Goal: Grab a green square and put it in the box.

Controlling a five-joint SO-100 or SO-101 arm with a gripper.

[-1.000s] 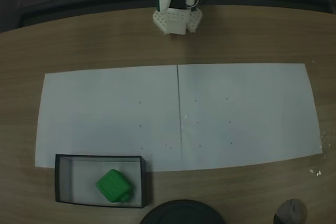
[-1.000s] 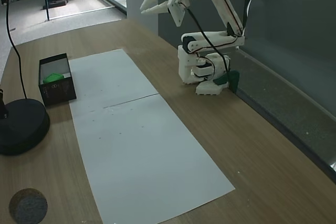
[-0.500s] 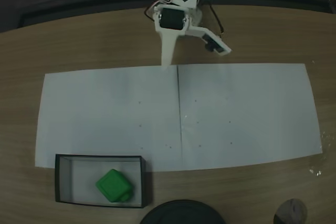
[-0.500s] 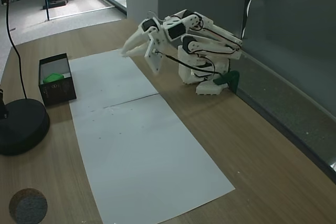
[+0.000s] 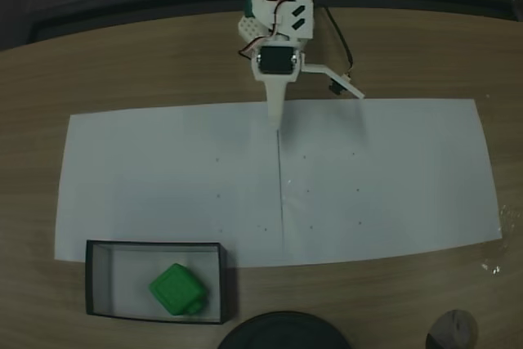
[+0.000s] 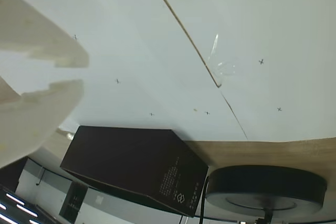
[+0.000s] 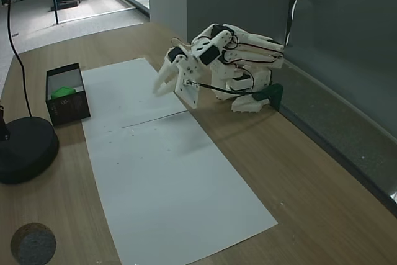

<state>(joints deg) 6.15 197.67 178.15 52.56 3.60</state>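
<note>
The desk (image 5: 122, 63) carries white paper sheets (image 5: 163, 177) side by side. At about 7 o'clock in the downward-looking fixed view, the box (image 5: 94, 284) already holds the green square (image 5: 176, 289), so the task looks done. The arm (image 7: 239, 48) has folded down from its raised pose a second ago. Its tool (image 7: 175, 90), jaws spread and empty, now hangs low over the paper's seam, well apart from the box.

arm folded lower, hand (image 7: 162, 87) now over the paper (image 7: 162, 172)
</note>
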